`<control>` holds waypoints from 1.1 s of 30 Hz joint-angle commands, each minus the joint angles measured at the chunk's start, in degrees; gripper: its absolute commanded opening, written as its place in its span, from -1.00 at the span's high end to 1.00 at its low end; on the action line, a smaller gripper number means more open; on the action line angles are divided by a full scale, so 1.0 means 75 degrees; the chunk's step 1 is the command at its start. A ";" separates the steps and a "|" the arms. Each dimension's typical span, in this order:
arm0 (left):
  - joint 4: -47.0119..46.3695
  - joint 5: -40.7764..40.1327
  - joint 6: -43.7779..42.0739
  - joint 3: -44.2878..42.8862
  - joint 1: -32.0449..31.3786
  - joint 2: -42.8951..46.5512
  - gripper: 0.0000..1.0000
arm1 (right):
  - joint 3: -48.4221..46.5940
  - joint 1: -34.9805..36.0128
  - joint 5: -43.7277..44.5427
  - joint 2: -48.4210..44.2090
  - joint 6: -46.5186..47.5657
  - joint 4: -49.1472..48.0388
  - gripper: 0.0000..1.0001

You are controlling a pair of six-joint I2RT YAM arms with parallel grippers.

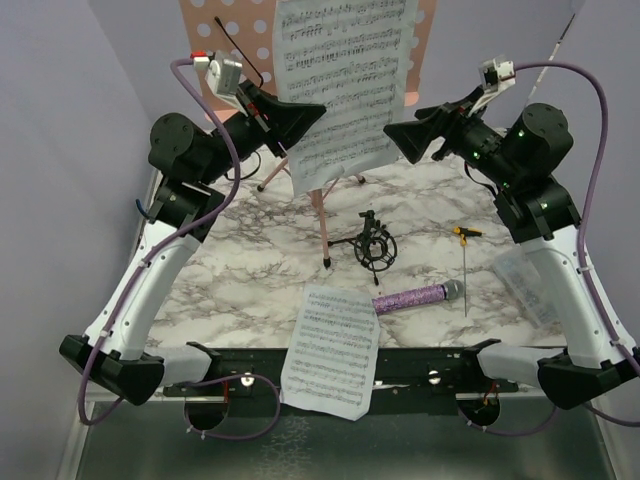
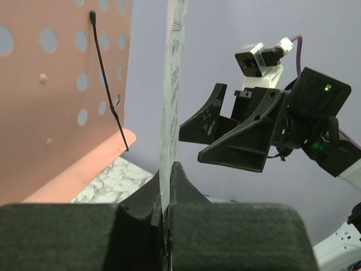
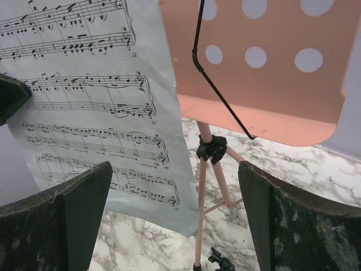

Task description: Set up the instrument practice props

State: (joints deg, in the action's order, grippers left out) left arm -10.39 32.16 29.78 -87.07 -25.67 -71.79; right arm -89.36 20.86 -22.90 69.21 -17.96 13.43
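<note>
The pink perforated music stand [image 1: 425, 50] stands on tripod legs at the back centre. My left gripper [image 1: 318, 112] is shut on the lower left edge of a white sheet-music page [image 1: 345, 80] and holds it upright in front of the stand; the page shows edge-on in the left wrist view [image 2: 172, 90] and face-on in the right wrist view [image 3: 90, 113]. My right gripper [image 1: 395, 135] is open and empty just right of the page. A second page [image 1: 332, 348] lies at the near edge. The glittery purple microphone [image 1: 415, 297] and the black tripod shock-mount [image 1: 373, 245] lie on the table.
A yellow-handled screwdriver [image 1: 466, 262] lies right of the microphone. A clear plastic bag [image 1: 528, 282] lies under my right arm. The stand's black wire page holders [image 3: 217, 90] hang in front of its desk. Purple walls enclose the marble table [image 1: 250, 270].
</note>
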 commanded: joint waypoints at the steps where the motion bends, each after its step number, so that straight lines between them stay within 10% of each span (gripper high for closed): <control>1: -0.0308 0.0148 0.0412 -0.0605 0.0240 -0.0298 1.00 | -0.0527 -0.0050 0.0450 0.0223 0.0039 0.0337 -0.93; 21: -0.0509 0.0347 0.1331 -0.2483 0.1874 -0.1490 1.00 | -0.2159 -0.0051 0.0486 0.1443 0.0277 0.0576 -0.84; 33: -0.0695 0.0279 0.1317 -0.2448 0.2338 -0.1406 1.00 | -0.3427 -0.0051 0.0294 0.2499 0.0230 0.0713 -0.37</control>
State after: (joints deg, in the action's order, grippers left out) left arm -13.63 33.21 38.81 -103.77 -8.82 -82.70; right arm -112.40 20.86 -19.18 86.50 -16.43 17.34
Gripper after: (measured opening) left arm 0.002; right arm 0.724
